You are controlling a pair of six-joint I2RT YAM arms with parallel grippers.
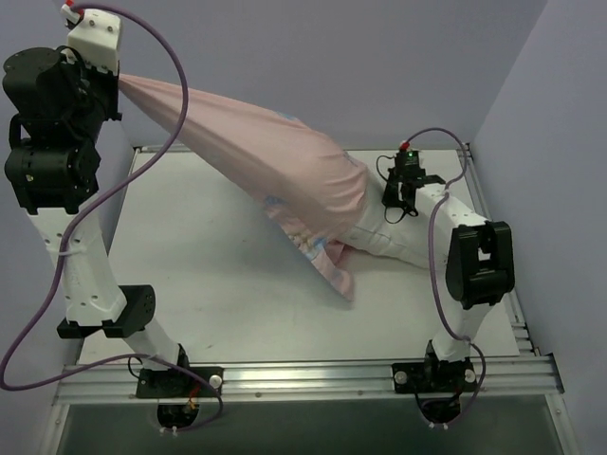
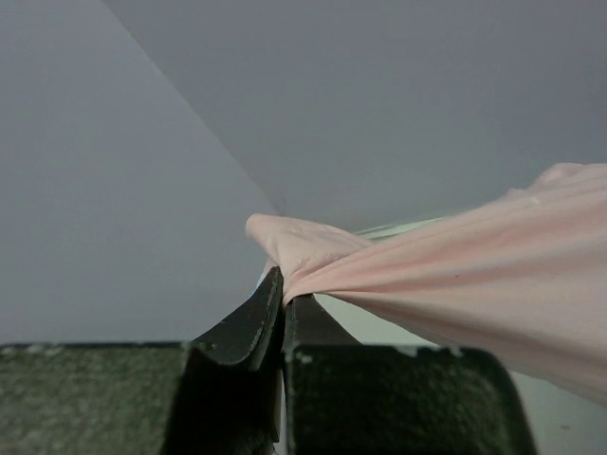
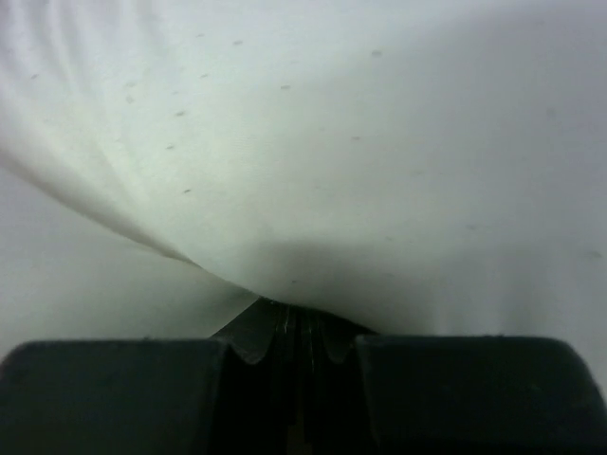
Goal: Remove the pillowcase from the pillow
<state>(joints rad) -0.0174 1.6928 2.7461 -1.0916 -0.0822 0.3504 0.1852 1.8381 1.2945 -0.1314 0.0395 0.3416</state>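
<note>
The pillowcase [image 1: 275,161] shows its pale pink inner side and stretches from the upper left down to the table's middle, with a strip of blue print [image 1: 305,237] at its lower edge. My left gripper [image 1: 119,83] is raised high at the far left and shut on the pillowcase's end [image 2: 303,248]. The white pillow [image 1: 394,242] sticks out of the case at the right, lying on the table. My right gripper [image 1: 384,194] is shut on the pillow; white fabric [image 3: 313,142] fills its wrist view and hides the fingertips [image 3: 296,320].
The white table [image 1: 190,265] has a metal rail [image 1: 313,379] along its near edge. Grey-blue walls [image 1: 379,66] stand behind and at the right. A purple cable [image 1: 175,71] loops by the left arm, another [image 1: 438,246] by the right arm.
</note>
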